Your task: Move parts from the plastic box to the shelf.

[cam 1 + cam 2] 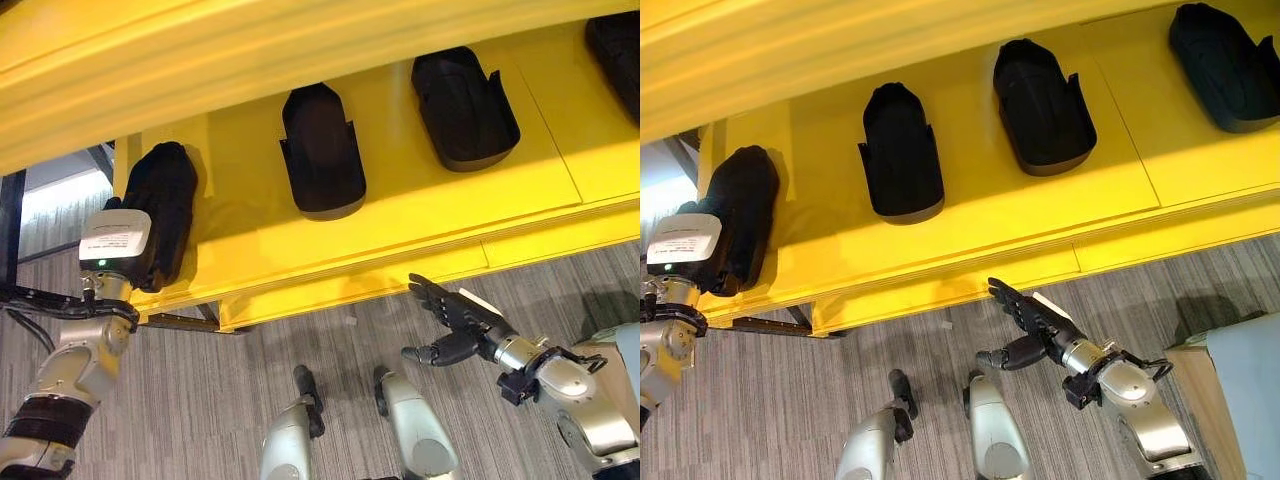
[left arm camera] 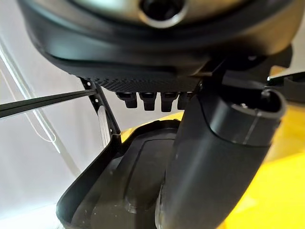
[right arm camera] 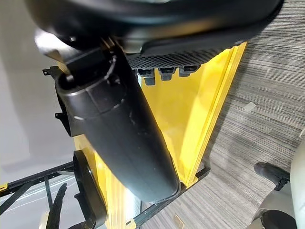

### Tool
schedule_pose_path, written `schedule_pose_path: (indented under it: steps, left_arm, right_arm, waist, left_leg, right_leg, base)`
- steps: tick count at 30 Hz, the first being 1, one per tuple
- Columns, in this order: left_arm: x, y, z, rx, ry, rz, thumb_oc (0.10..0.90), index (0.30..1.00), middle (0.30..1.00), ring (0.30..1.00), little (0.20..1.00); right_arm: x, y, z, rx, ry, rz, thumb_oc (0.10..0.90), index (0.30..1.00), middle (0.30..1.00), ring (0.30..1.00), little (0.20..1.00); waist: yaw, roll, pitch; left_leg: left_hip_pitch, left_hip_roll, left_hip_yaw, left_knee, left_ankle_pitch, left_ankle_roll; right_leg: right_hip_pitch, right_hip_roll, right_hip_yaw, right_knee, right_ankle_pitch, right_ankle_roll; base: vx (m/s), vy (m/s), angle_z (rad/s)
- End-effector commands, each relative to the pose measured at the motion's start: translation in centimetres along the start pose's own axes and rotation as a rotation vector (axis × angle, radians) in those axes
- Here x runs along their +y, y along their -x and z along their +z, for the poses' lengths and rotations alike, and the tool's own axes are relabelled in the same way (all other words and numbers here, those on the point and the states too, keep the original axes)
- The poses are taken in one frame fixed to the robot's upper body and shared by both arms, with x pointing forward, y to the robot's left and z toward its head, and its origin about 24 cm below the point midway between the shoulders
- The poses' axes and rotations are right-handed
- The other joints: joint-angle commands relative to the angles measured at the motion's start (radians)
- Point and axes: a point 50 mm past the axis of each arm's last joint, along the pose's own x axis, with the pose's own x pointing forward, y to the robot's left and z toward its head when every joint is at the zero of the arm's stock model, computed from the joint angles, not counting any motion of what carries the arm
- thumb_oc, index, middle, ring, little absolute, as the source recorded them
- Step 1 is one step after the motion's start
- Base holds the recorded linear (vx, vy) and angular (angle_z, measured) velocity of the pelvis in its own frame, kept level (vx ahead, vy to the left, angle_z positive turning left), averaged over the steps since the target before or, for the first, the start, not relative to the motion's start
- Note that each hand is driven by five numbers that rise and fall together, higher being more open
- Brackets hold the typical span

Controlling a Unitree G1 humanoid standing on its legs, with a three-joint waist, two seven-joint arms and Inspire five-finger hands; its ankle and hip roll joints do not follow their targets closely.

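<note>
Matte black moulded part [image 2: 143,181], hollow and tray-like, sits just past the left hand [image 2: 157,62] on the yellow shelf [image 1: 430,215]; whether its fingers grip it I cannot tell. Head views show three similar parts further along, right hand [image 1: 1040,330] below the shelf edge, fingers spread, holding nothing.

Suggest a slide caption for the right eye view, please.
Left hand is at a black part on the yellow shelf.

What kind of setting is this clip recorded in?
Probably a factory or parts-handling test area: a yellow metal shelf holds a row of identical black moulded parts, over grey carpeted floor. The left hand is at the endmost part.
</note>
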Motion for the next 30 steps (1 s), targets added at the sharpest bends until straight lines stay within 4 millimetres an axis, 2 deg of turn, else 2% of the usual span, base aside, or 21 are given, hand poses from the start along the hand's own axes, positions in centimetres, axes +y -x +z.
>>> schedule_pose_path:
  steps: [1, 4, 9, 17, 30]
  left_arm:
    - [3.6, -1.3, -1.9, 0.083, -0.136, 0.136, 0.9, 1.0, 1.0, 1.0, 1.0]
    - [3.5, -1.4, -2.0, 0.094, -0.135, 0.142, 0.9, 1.0, 1.0, 1.0, 1.0]
    - [3.9, -2.2, -1.0, 0.088, -0.162, 0.151, 0.9, 1.0, 1.0, 1.0, 1.0]
    - [3.6, -2.7, 0.5, 0.056, -0.191, 0.113, 0.9, 1.0, 1.0, 1.0, 1.0]
    - [3.3, -3.4, 1.5, 0.076, -0.195, 0.134, 0.9, 1.0, 1.0, 1.0, 1.0]
  right_arm:
    - [-0.1, -0.6, 4.1, -0.22, 0.037, 0.046, 0.9, 1.0, 1.0, 1.0, 1.0]
    - [0.0, -0.6, 4.1, -0.217, 0.039, 0.052, 0.9, 1.0, 1.0, 1.0, 1.0]
    - [0.1, -0.8, 4.2, -0.215, 0.036, 0.06, 0.9, 1.0, 1.0, 1.0, 1.0]
    - [0.2, -0.9, 4.3, -0.215, 0.034, 0.062, 0.9, 1.0, 1.0, 1.0, 1.0]
    - [0.3, -1.1, 4.2, -0.208, 0.036, 0.074, 0.9, 1.0, 1.0, 1.0, 1.0]
  waist:
    - [-0.029, -0.018, -0.068]
    - [-0.034, -0.017, -0.07]
    - [-0.042, -0.021, -0.074]
    - [-0.049, -0.024, -0.071]
    - [-0.063, -0.027, -0.069]
  left_leg:
    - [0.017, -0.002, -0.039, 0.068, -0.094, 0.039]
    - [0.019, -0.001, -0.035, 0.068, -0.094, 0.039]
    - [0.02, 0.002, -0.033, 0.076, -0.097, 0.038]
    - [0.018, 0.004, -0.033, 0.08, -0.096, 0.037]
    - [0.017, 0.008, -0.029, 0.085, -0.092, 0.033]
  right_leg:
    - [0.034, -0.079, -0.082, -0.052, 0.035, 0.034]
    - [0.035, -0.08, -0.081, -0.051, 0.035, 0.033]
    - [0.035, -0.081, -0.079, -0.044, 0.034, 0.034]
    - [0.029, -0.079, -0.077, -0.039, 0.036, 0.036]
    - [0.025, -0.08, -0.071, -0.029, 0.037, 0.036]
  base:
    - [0.01, 0.032, 0.0]
    - [0.0, 0.013, 0.0]
    - [0.0, 0.0, 0.0]
    - [0.0, 0.0, -0.01]
    - [0.0, 0.0, 0.0]
